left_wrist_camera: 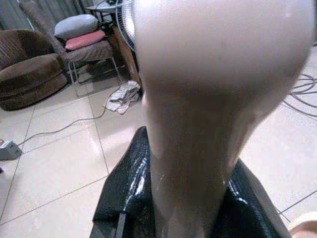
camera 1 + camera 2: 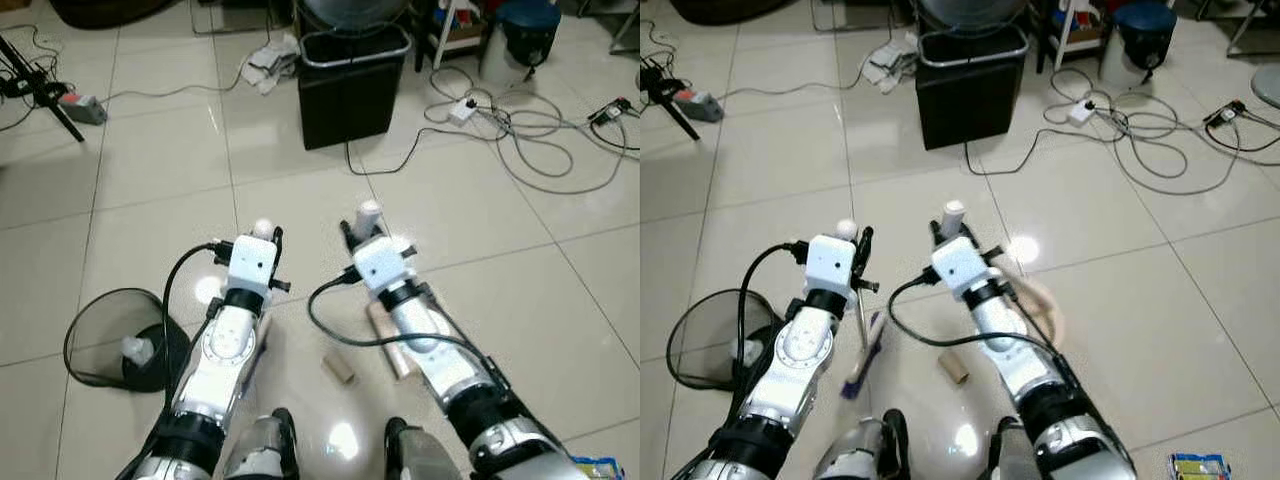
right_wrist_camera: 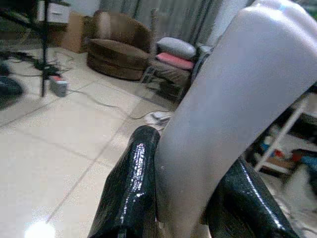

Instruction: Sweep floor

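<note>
Hands (image 2: 262, 232) (image 2: 366, 215) each clamp a pale handle (image 1: 208, 99).

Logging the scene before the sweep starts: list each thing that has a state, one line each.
left gripper: shut on a pale handle
right gripper: shut on a pale handle
cardboard tube: lying on the floor
mesh wastebasket: standing upright
black bin: upright, lined

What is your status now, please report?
Left gripper shut on broom handle. Right gripper shut on dustpan handle. Cardboard tube on floor ahead.
</note>
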Motion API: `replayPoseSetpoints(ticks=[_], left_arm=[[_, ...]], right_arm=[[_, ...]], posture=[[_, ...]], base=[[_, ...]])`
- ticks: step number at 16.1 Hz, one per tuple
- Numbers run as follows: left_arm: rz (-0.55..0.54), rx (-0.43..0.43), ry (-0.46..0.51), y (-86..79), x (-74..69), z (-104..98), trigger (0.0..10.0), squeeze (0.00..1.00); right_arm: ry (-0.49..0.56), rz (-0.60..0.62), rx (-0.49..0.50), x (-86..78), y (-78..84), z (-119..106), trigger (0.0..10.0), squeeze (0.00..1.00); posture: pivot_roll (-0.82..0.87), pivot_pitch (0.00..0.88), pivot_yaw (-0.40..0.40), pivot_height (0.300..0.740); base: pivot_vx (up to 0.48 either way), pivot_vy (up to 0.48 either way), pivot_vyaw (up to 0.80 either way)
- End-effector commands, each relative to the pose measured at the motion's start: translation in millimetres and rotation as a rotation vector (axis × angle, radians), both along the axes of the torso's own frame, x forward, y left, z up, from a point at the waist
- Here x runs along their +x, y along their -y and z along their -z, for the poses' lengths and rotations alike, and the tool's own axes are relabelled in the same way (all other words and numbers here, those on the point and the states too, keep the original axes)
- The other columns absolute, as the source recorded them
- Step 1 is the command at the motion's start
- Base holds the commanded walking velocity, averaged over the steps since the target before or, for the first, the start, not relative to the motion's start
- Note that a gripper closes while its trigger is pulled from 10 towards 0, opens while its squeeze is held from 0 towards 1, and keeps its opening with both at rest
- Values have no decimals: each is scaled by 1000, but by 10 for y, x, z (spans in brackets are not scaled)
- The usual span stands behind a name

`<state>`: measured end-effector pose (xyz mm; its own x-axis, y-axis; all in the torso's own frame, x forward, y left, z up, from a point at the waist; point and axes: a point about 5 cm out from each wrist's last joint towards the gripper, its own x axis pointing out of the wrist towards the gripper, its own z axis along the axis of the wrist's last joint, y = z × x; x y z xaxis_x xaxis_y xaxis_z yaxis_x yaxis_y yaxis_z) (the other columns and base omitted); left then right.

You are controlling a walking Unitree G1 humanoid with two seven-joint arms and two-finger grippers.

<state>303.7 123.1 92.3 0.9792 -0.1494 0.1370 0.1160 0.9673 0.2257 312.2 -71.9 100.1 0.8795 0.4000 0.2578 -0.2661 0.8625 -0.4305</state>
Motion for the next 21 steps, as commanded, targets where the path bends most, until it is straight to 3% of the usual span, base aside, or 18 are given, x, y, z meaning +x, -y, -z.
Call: replayPoseSetpoints(ticks=[1,4,7,8,10,12,14,18,19,21], left_arm=[[-56,-7,-63,-42,-13,120,10000,0],[-151,-133,-127,-19,1,172,10000,0],[-238,-367,-242,36,-9,264,10000,0],[-249,-391,-250,41,-8,269,10000,0],[-375,-570,-295,2,5,282,10000,0],[-365,-620,-309,18,12,274,10000,0],[-361,-728,-338,71,16,259,10000,0],[-338,-848,-338,131,50,189,10000,0],[-293,-850,-332,140,83,152,10000,0],[-215,-772,-266,117,167,28,10000,0]], right_arm=[[22,6,10,-5,-19,-14,10000,0],[-7,71,101,-6,-18,20,10000,0],[-23,93,164,-7,-32,23,10000,0],[-22,93,165,-9,-36,22,10000,0],[-32,92,173,-39,-59,66,10000,0],[-47,96,182,-52,-60,93,10000,0],[-65,107,202,-55,-45,117,10000,0],[-91,117,262,-38,-15,125,10000,0],[-87,122,292,-22,12,98,10000,0],[-56,113,360,16,80,-10,10000,0]], posture=[[9,301,76,740],[13,299,75,740],[13,301,74,740],[13,301,74,740],[16,302,74,740],[18,302,72,740],[18,301,71,740],[16,294,66,740],[15,283,65,740],[7,253,64,740]], base=[[0,0,0],[0,0,0],[0,0,0],[0,0,0],[0,0,0],[0,0,0],[0,0,0],[0,0,0],[0,0,0],[0,0,0]])
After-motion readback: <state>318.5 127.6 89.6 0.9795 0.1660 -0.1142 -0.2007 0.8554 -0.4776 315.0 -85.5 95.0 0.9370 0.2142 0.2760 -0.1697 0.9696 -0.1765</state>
